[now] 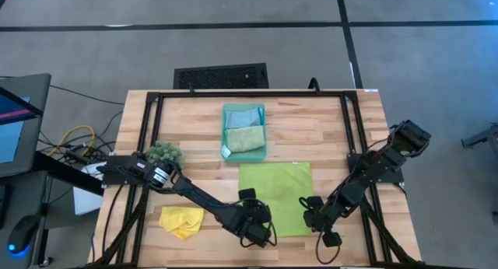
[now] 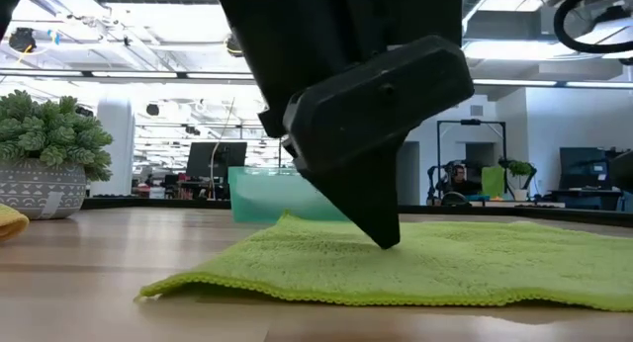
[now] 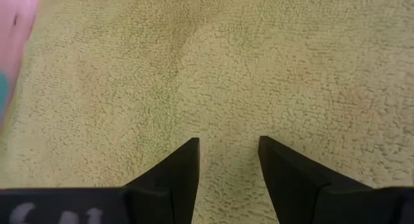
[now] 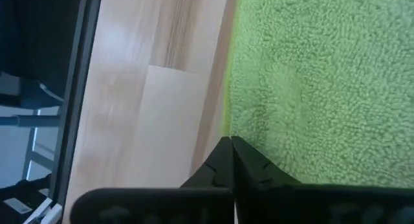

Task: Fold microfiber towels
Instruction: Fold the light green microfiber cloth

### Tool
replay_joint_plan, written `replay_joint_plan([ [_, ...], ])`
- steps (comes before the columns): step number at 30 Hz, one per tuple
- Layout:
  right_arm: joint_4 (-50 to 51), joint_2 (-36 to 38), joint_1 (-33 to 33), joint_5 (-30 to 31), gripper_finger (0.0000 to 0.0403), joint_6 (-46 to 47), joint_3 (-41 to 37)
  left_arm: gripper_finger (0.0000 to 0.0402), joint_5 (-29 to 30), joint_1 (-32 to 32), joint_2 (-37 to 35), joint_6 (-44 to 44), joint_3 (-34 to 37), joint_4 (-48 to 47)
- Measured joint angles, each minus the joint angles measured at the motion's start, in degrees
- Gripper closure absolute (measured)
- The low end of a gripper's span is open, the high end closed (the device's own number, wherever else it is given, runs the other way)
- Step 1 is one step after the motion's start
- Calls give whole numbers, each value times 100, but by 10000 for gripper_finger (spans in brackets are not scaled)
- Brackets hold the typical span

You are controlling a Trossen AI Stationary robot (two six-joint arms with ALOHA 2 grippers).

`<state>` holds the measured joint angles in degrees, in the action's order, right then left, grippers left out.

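A lime green towel (image 1: 276,193) lies spread flat on the table's near middle. My left gripper (image 3: 228,146) stands open over its near left part, fingers slanting down onto the towel. My right gripper (image 4: 230,141) is shut at the towel's near edge, toward the right corner. A yellow towel (image 1: 181,220) lies crumpled at the near left. A light blue towel (image 1: 243,113) and a pale sage green towel (image 1: 245,138) lie folded in the teal tray (image 1: 264,133). My left gripper has its open fingertips (image 2: 386,239) on the lime towel's top surface (image 3: 226,107), coming from above at a slant; nothing is between the fingers. The towel lies flat under them. My right gripper pinches the lime towel's near edge (image 4: 226,130) between its two shut fingers, at their free ends. It slants down from the table's right side. The towel lies flat on the table, slightly puckered beside the fingers.
A potted green plant (image 1: 165,153) stands at the left of the table. The teal tray sits at the far middle. A black frame rail (image 1: 249,94) runs around the table. Bare wood (image 4: 155,107) lies right of the lime towel.
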<state>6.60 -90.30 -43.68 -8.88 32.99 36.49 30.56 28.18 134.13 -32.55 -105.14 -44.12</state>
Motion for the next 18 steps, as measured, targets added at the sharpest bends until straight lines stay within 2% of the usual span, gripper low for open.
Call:
replay_joint_plan([
  [6,-94,0,-4,-40,392,1,-17,248,64,0,-14,-7,-190,-81],
  [11,-253,0,-60,-612,395,311,-17,248,82,0,-14,-9,-193,-115],
  [18,-237,0,-106,-554,385,371,-17,248,133,0,-14,-12,-193,-151],
])
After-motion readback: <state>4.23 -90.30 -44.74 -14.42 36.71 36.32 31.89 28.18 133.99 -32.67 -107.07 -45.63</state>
